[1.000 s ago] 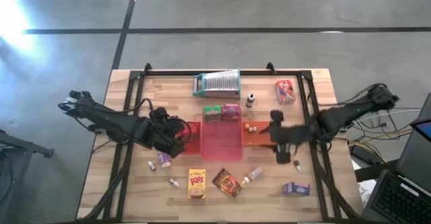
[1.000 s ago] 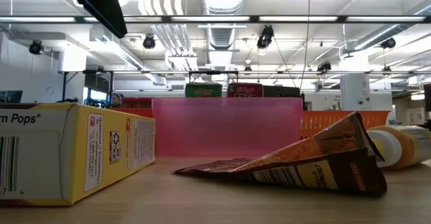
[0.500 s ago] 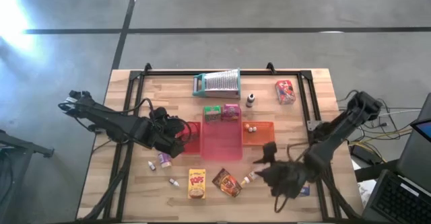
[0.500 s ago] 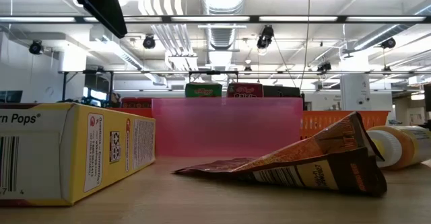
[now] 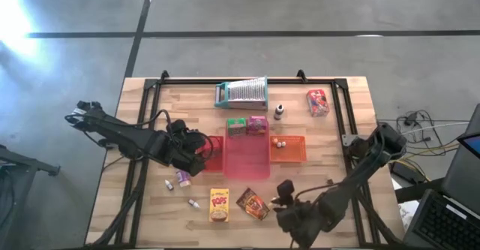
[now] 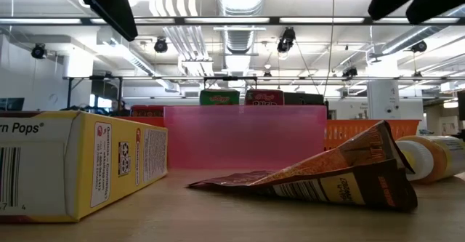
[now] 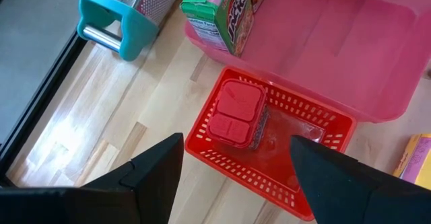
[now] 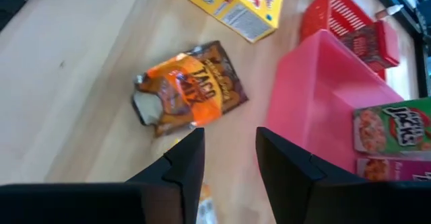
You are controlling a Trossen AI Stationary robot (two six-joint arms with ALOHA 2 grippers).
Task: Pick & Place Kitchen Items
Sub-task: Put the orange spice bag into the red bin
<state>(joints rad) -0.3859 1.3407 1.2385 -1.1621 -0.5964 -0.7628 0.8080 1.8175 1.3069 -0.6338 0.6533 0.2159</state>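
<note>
While the right gripper (image 5: 289,205) hangs over the near edge of the worktop (image 5: 150,197), its fingers stand apart with nothing between them, just beside the brown taco-mix packet (image 5: 252,203). That packet lies flat in front of the pink bin (image 5: 247,160), and the right wrist view shows it (image 8: 185,89) straight ahead of the parted fingers (image 8: 185,167). Next to the packet on its left lies the yellow cereal box (image 5: 219,204), also in front of the pink bin. A small pale bottle (image 5: 283,195) lies on its side close to the right gripper, on the packet's other side.

Against the pink bin's left wall sits the red basket (image 7: 269,150), and the left gripper (image 5: 196,156) hovers above it with its fingers spread and empty. Inside the basket lies a red-lidded spice jar (image 7: 234,113).

Inside the back of the pink bin stand a green box (image 5: 238,126) and a pink box (image 5: 257,125), touching each other. Right of the pink bin is the orange tray (image 5: 296,151), holding a few small round things. Farther back from the bin are the metal grater (image 5: 241,92), a dark small bottle (image 5: 278,112) and a red box (image 5: 318,102). Three more small containers (image 5: 182,179) lie left of the cereal box.
</note>
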